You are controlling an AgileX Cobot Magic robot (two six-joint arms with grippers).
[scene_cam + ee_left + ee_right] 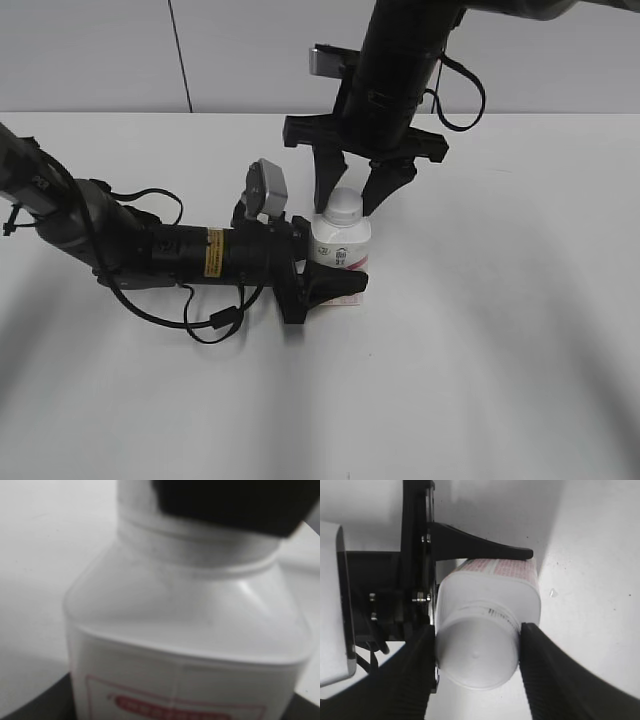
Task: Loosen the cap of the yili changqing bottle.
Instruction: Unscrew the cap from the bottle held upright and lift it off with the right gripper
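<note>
Jaws of the right gripper (476, 652) flank the cap (476, 652); left gripper (335, 283) jaws clamp the yili changqing bottle (342, 243) mid-desk (500, 350). Label writing is unreadable.

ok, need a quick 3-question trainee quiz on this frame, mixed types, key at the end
1. True or false: the yili changqing bottle lies on its side on the table.
2. Which gripper has its fingers either side of the cap? A) left gripper B) right gripper C) neither
3. Fill in: the left gripper clamps the bottle low on its ____.

Key:
1. False: it stands upright.
2. B: the right gripper comes down from above, one finger on each side of the cap, at or very near contact.
3. Body: its fingers flank the labelled lower part, near the base.
</note>
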